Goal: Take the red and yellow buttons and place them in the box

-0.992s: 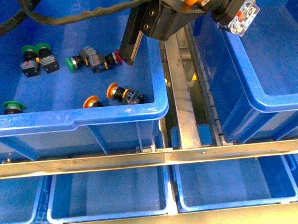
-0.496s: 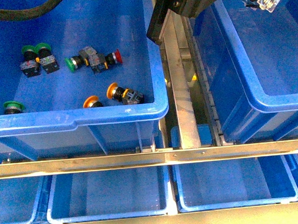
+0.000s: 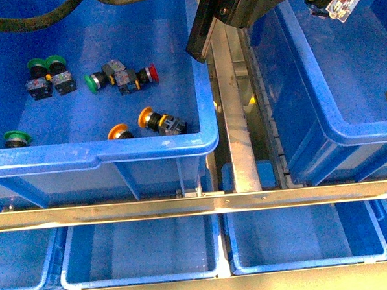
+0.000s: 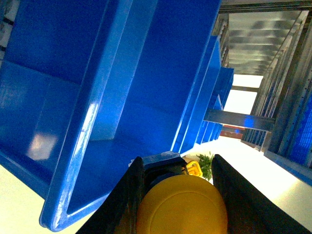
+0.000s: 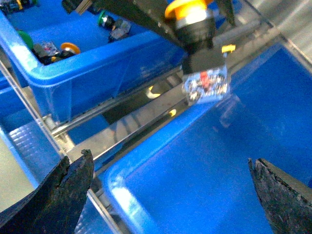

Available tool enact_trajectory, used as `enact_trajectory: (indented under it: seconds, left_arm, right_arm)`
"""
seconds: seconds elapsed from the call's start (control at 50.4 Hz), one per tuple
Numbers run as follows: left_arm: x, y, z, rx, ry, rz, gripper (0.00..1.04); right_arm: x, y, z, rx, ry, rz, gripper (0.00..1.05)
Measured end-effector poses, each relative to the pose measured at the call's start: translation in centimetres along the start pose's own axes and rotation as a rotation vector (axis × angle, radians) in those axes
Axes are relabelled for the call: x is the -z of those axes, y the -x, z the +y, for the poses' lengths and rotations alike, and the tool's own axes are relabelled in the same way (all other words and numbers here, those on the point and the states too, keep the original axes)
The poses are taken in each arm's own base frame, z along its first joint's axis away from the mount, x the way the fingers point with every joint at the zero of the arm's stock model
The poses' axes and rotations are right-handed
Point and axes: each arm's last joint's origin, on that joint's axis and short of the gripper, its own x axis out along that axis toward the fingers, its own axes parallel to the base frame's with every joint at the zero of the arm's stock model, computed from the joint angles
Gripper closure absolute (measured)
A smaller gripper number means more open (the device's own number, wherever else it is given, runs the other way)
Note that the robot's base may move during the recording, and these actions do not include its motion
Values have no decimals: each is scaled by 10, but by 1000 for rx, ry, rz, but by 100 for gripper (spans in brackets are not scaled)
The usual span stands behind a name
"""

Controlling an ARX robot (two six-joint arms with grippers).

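Nearest, three shallow blue trays [image 3: 142, 278] are counted along the lower edge of the front view, with a sliver of a fourth at the far right, and a metal rail [image 3: 184, 206] is laid across just behind them. Beyond the rail, on the left, a deep blue crate [image 3: 103, 153] is seen with loose switches on its floor. In it are two yellow-capped buttons [image 3: 146, 117] close together near the front wall, one red-capped button [image 3: 152, 74] further back, and four green-capped switches [image 3: 91, 81]: one at the front left, one beside the red one's cluster and two together at the far left. The grey bodies in the middle cluster are bunched, so it cannot be told which belongs to which cap. To the right, across a metal bar [image 3: 234, 117] running away between the two, the box [image 3: 358, 135] is placed; no button can be made out on the part of its floor that shows. Furthest off, the left gripper [image 4: 178, 163] is clenched on a third yellow button [image 4: 183, 207], whose cap is pinched between the dark fingers [image 4: 127, 195]. This button is held in the air above the box, apart from its walls. The far corner of the crate and the far end of the bar are hidden by the left arm, and a black cable [image 3: 18, 23] is draped over the crate's far left. The right gripper [image 5: 170, 161] is spread wide above the box, with nothing held.
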Motion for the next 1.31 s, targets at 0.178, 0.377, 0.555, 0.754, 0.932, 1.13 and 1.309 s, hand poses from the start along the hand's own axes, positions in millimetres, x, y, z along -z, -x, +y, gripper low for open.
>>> enact_trajectory:
  seconds: [0.178, 0.377, 0.555, 0.754, 0.932, 1.13, 1.309]
  left_arm:
    - [0, 0, 0, 4, -1, -6, 71]
    - [0, 0, 1, 8, 8, -12, 71]
    - [0, 0, 2, 9, 20, -15, 71]
    - [-1, 0, 3, 5, 23, -29, 71]
    - [-4, 0, 5, -1, 25, -63, 71]
    - [-2, -1, 5, 15, 21, -33, 71]
    - [0, -2, 4, 19, 23, -32, 71]
  right_arm:
    - [-8, -26, -12, -23, 65, -34, 6]
    - [-21, -44, -13, -74, 103, -82, 6]
    - [-29, -61, -15, -99, 135, -110, 6]
    - [-30, -78, -15, -125, 155, -130, 6]
    - [-27, -96, -19, -132, 192, -134, 6]
    - [-22, -115, -29, -92, 193, -106, 6]
    - [-17, -121, -30, -84, 197, -88, 6]
